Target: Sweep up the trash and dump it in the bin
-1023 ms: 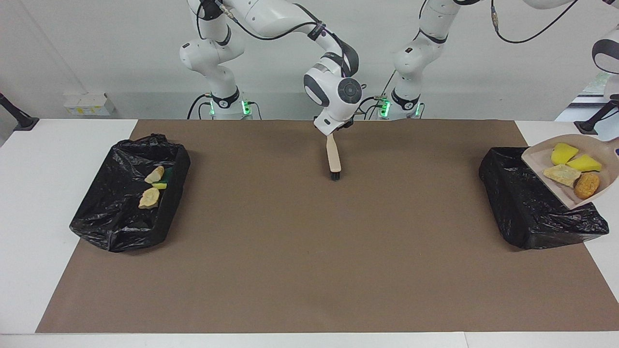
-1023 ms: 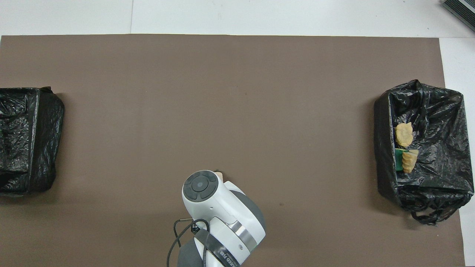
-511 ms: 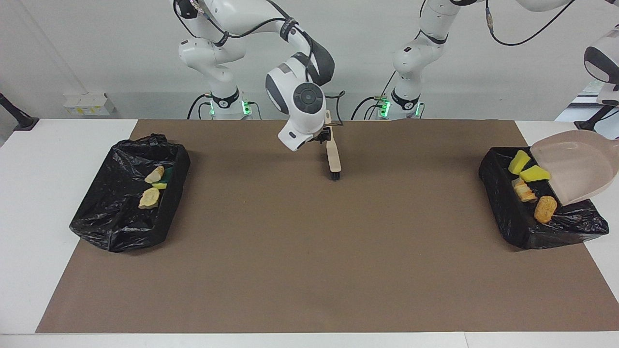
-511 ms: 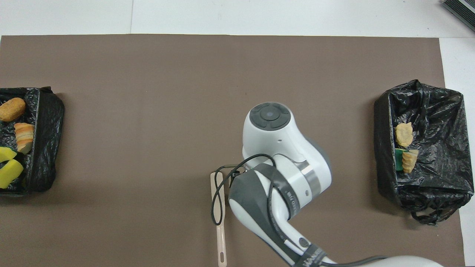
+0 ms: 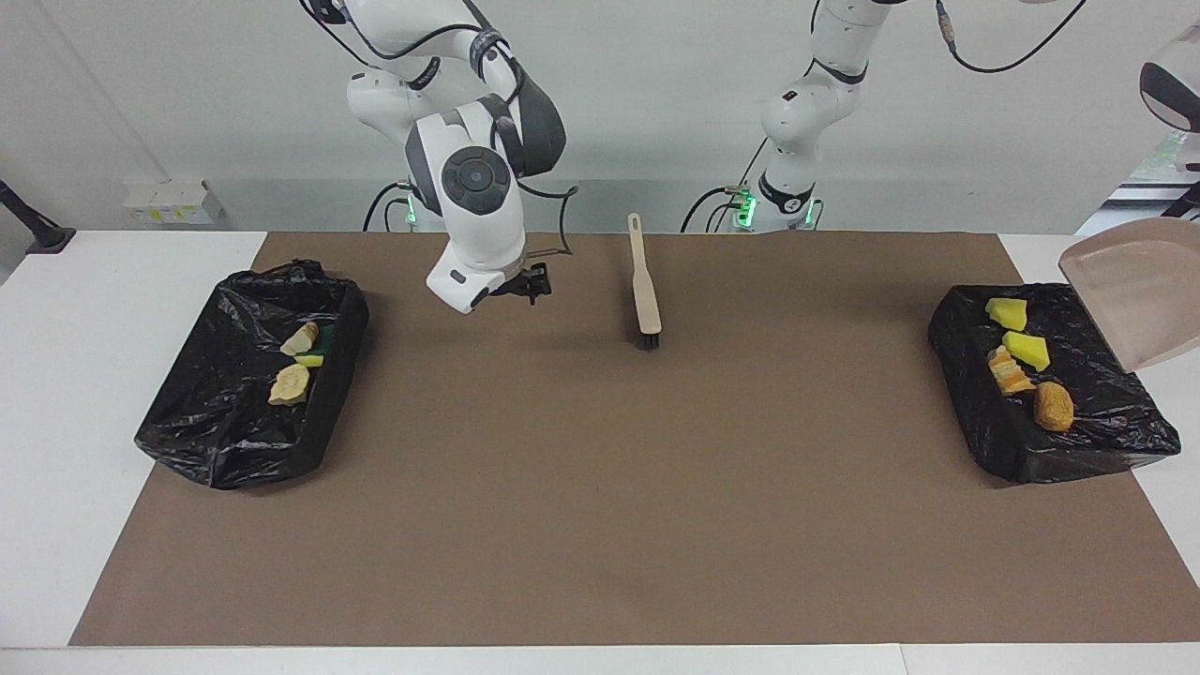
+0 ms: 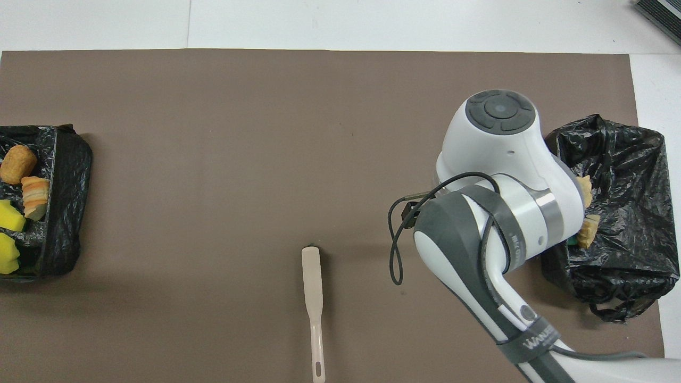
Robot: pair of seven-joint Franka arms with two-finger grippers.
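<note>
The trash lies in two black-bagged bins. In the bin [image 5: 984,431] at the left arm's end lie two yellow sponge chunks [image 5: 1027,350], a striped orange piece [image 5: 1009,371] and a brown bread piece [image 5: 1054,406]. They show in the overhead view too, as the yellow chunks [image 6: 10,219] and the bread piece [image 6: 17,164]. The beige dustpan [image 5: 1134,300] hangs tilted and bare over that bin. My left gripper, holding it, is out of view. My right gripper [image 5: 530,280] hangs open and bare over the mat. It is between the brush [image 5: 644,292] and the bin [image 5: 225,441] at the right arm's end.
The bin at the right arm's end [image 6: 622,255] holds beige lumps [image 5: 290,383] and a green-backed sponge [image 5: 310,359]. In the overhead view, the right arm's wrist [image 6: 500,159] covers part of this bin. The brush [image 6: 313,282] lies flat on the brown mat [image 5: 600,487], near the robots.
The right gripper let go of the brush and swung toward the right arm's end. The dustpan tipped up, and its trash slid into the bin at the left arm's end.
</note>
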